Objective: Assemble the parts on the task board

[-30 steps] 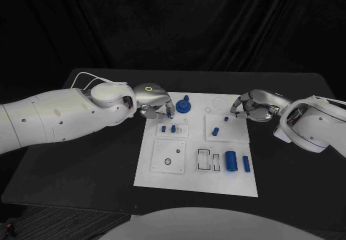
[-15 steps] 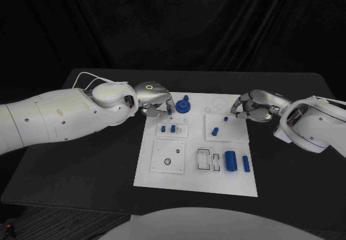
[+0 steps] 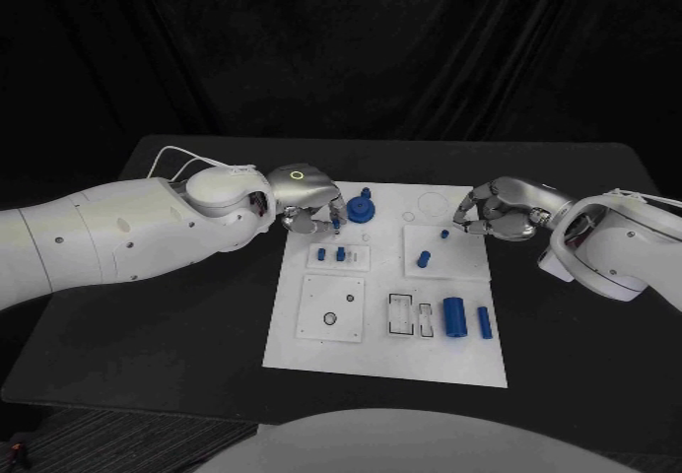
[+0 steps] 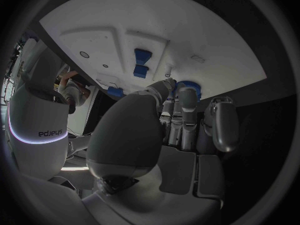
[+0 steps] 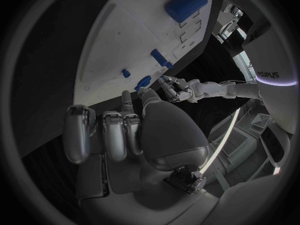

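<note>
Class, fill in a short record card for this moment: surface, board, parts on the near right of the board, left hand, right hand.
surface: black table
board: white task board, mid-table
near-right parts: large blue cylinder beside slimmer blue peg, both lying flat
left hand: at the board's far left corner, by the round blue part; grip unclear
right hand: at the board's far right edge, fingers curled

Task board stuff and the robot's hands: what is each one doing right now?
Task board: flat on the table.
Round blue part: on the board's far edge.
Big blue cylinder: lying down.
Left hand: fingers curled beside the round blue part.
Right hand: fingers curled, holding nothing visible.
</note>
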Tool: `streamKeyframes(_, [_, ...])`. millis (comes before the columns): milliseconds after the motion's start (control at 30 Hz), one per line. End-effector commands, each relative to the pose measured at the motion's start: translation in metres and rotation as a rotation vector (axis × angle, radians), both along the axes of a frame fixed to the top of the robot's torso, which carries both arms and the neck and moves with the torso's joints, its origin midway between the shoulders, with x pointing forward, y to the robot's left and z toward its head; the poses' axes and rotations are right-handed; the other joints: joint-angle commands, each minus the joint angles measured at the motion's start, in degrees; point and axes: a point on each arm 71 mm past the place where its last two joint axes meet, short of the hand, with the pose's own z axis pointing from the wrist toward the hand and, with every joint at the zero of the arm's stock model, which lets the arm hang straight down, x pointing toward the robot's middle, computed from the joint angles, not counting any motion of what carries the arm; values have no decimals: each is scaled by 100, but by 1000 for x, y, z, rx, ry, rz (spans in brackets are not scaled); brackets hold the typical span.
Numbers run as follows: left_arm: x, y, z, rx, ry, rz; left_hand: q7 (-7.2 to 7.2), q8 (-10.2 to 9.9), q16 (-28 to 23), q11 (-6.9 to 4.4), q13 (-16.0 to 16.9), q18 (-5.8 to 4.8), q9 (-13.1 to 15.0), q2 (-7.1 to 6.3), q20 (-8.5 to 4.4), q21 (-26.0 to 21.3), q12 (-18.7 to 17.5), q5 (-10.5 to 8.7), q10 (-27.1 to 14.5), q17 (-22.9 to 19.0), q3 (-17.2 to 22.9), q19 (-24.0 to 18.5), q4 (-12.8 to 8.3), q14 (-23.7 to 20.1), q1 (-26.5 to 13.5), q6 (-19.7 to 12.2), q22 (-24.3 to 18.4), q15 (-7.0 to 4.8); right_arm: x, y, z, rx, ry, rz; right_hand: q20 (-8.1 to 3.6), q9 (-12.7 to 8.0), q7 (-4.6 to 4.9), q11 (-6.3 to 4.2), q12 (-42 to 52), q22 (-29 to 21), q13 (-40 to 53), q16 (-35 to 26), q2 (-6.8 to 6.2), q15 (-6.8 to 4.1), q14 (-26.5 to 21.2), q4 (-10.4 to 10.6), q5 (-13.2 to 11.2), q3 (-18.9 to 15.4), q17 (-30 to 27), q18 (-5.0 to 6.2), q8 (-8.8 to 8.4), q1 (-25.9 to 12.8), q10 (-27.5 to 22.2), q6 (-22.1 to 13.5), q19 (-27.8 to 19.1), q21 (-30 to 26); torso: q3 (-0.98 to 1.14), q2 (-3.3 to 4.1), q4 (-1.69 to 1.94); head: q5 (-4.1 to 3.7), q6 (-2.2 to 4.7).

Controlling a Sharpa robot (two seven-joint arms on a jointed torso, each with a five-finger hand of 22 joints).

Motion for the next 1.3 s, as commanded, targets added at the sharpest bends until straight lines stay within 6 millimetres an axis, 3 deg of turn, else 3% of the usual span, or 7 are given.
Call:
streamKeyframes(33, [-1,-2,-2,13,10,-3,12,14,2,9,-9,12,6,-31,-21,-18,-27,-22,38,-5,2,-15,-27,-11,-5,26,1029,10,0,-1,-1,-4,1,-13,6,-11,-14,-21,-17,1250,1495,15,5,-32,603,0,29,43,1510,105,-31,84,605,34,175,-13,0,-3,0,7,0])
streamKeyframes(1300, [-3,-6,-8,39,50,-7,9,1,-51,9,-33,25,-4,-56,-20,-77,-57,-8,51,-83,18,-49,-65,-65,14,22,1013,8,1,0,-2,-4,3,-10,4,-15,-15,-24,-17,1249,1495,15,2,-36,603,-6,28,56,1510,106,-37,88,605,27,174,-16,0,2,6,23,0])
